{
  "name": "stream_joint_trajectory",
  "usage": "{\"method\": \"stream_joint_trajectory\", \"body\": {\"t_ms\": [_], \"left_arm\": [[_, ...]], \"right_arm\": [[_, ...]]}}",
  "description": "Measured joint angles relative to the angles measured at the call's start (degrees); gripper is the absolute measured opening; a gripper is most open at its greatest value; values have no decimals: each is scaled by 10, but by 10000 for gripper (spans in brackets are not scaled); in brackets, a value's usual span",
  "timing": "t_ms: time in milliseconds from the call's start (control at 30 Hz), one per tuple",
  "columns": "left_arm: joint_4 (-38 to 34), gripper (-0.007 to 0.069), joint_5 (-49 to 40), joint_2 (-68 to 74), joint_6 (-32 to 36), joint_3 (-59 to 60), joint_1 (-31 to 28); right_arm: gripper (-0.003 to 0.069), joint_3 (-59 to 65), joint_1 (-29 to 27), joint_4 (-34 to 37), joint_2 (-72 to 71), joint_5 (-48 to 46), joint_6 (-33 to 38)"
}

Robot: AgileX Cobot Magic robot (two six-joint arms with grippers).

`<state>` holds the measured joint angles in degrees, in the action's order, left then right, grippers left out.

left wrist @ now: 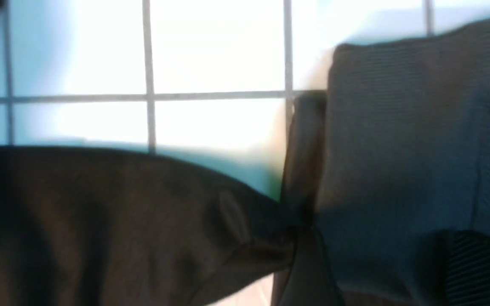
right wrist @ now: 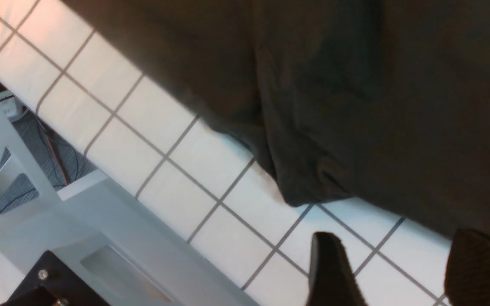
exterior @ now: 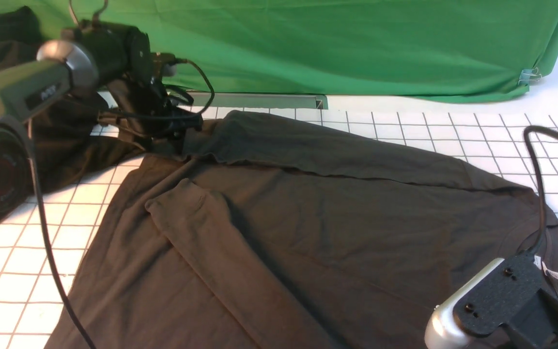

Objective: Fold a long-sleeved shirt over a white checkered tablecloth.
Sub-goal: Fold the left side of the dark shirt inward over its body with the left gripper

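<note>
Closest to the lens, the right arm's wrist camera mount (exterior: 494, 298) fills the lower right corner of the front view, just beside the collar and its white label (exterior: 552, 275). The right gripper (right wrist: 402, 272) shows only in its own wrist view: its fingertips (right wrist: 330, 263) stand well apart over bare grid squares, gripping nothing, with a bunched corner of cloth just beyond them. The long-sleeved shirt (exterior: 337, 218) lies spread across the white checkered tablecloth (exterior: 453, 131), neck toward the robot's right, one sleeve (exterior: 196, 228) laid over the body and the far side turned inward as a long flap (exterior: 337, 150). The left gripper (exterior: 177, 133) sits low at the far left end of that flap, dark against dark cloth; its jaws are apart, not yet pinching fabric. By my reading, the far lengthwise fold is down and the near side is not yet folded. The next move likely calls for the left gripper to close on the cloth at the far flap's left end.
</note>
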<state>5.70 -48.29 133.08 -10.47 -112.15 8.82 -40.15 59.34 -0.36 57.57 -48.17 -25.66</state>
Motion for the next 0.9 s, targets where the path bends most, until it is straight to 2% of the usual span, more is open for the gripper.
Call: {"method": "stream_joint_trajectory", "body": {"t_ms": [100, 200, 233, 267, 333, 400, 667, 900], "left_arm": [[-1, 377, 8, 2, 1, 0, 0], [-5, 284, 14, 4, 2, 0, 0], [-5, 276, 14, 4, 2, 0, 0], [-7, 244, 14, 4, 3, 0, 0], [-26, 106, 11, 4, 22, 0, 0], [-40, 46, 9, 4, 44, 0, 0], [-87, 23, -49, -23, 70, -6, -1], [-57, 23, -57, -57, 77, -9, -1]], "right_arm": [[358, 0, 0, -1, 0, 0, -1], [356, 0, 0, -2, 0, 0, -2], [356, 0, 0, -2, 0, 0, -2], [356, 0, 0, -2, 0, 0, -2], [356, 0, 0, -7, 0, 0, -2], [356, 0, 0, -11, 0, 0, -2], [356, 0, 0, -28, 0, 2, -8], [356, 0, 0, -33, 0, 11, -16]]}}
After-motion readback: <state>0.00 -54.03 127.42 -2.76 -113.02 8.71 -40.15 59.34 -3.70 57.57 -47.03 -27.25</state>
